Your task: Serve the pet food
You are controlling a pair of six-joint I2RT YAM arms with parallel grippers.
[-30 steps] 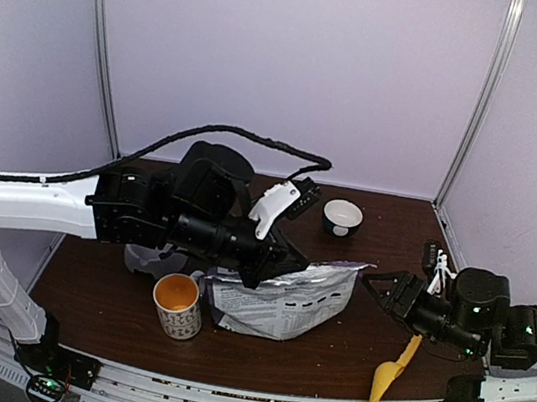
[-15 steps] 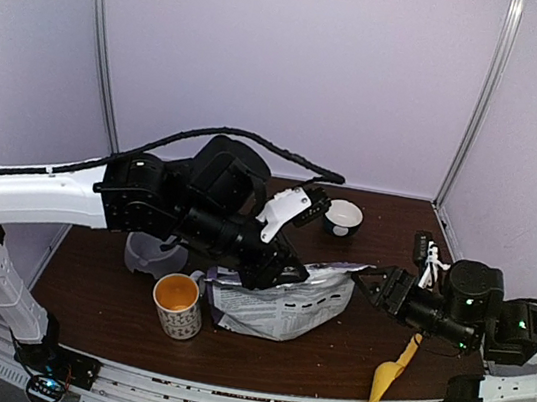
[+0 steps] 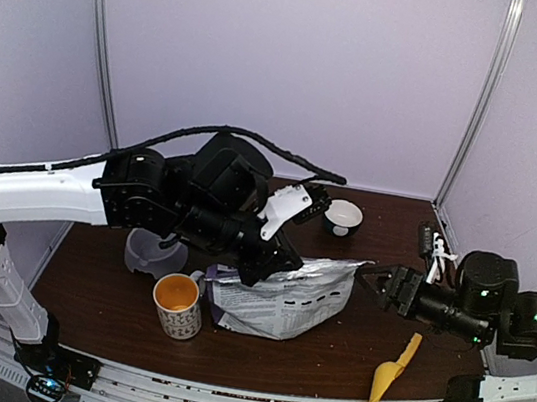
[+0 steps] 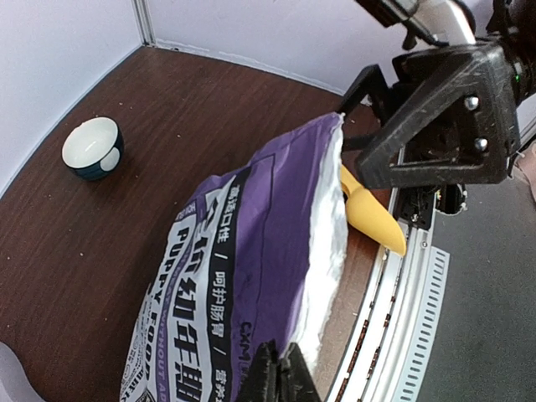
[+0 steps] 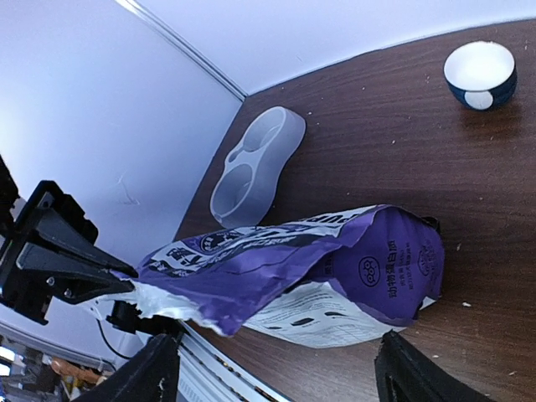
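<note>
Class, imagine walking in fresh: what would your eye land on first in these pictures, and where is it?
The big purple food bag lying mid-table, its open edge pinched by the left gripper. The right gripper gapes open beside the bag's right end, and a yellow scoop lies at the near right edge.

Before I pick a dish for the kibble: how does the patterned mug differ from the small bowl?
The mug is tall, orange inside; the bowl is low, white inside. The mug's outside is pale and patterned; the bowl's is dark blue with a white spot. The mug stands by the puppy food bag; the bowl sits apart, farther back. Both are upright and look empty.
</note>
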